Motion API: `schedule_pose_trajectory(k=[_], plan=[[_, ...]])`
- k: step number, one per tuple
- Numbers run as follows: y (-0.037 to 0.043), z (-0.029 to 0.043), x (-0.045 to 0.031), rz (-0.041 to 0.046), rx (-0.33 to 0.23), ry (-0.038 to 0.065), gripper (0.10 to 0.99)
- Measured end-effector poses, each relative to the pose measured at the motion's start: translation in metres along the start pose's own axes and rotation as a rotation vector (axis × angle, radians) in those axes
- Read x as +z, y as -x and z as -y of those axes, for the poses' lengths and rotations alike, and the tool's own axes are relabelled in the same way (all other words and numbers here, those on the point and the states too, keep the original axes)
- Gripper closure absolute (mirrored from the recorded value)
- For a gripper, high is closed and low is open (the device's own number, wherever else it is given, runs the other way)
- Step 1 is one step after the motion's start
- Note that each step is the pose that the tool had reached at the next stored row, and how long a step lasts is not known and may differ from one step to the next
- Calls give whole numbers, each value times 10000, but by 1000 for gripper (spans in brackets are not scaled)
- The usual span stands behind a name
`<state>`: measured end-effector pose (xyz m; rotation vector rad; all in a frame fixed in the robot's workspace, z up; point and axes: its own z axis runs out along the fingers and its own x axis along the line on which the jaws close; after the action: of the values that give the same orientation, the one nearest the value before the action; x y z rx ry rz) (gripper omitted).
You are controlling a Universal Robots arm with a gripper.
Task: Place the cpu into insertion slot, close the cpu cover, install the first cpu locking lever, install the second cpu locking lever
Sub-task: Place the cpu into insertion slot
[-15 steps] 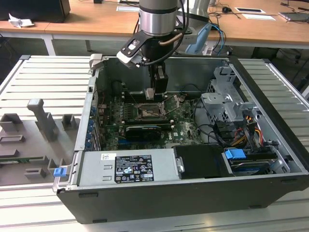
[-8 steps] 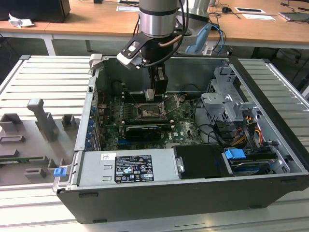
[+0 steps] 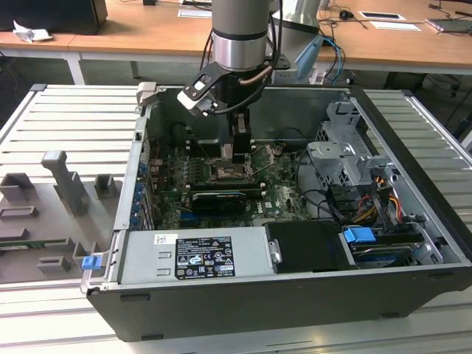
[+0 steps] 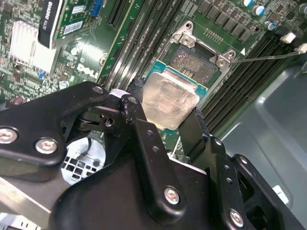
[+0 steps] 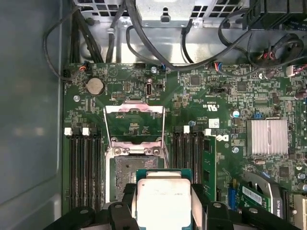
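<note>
My gripper (image 5: 164,203) is shut on the cpu (image 5: 163,196), a silver-faced square chip on a green board, pinched at two opposite edges by the black fingers (image 4: 139,120). The chip hangs just above and partly beside the insertion slot (image 5: 125,172), whose dark pin field lies bare in its silver frame. In the second wrist view the cpu (image 4: 170,100) overlaps the near edge of the insertion slot (image 4: 194,62). The cpu cover (image 5: 134,109) stands swung open beyond the socket. A thin locking lever (image 4: 268,56) sticks out, released. In the exterior view the gripper (image 3: 234,153) sits low inside the case.
Long black memory slots (image 5: 84,167) flank the socket on both sides. A finned heat sink (image 5: 266,136) and cables (image 5: 144,33) lie nearby. In the exterior view, the power supply (image 3: 199,254), drive cage (image 3: 346,158) and case walls (image 3: 136,169) hem in the arm.
</note>
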<state>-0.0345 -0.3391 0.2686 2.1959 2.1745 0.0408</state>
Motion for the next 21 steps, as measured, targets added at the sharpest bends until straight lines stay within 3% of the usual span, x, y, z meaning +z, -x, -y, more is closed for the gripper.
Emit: schedule_pose_trajectory(k=[15,21], plan=[[-33,3,69,6,106,-3,545],[-97,5,195,7,127,-3,545]])
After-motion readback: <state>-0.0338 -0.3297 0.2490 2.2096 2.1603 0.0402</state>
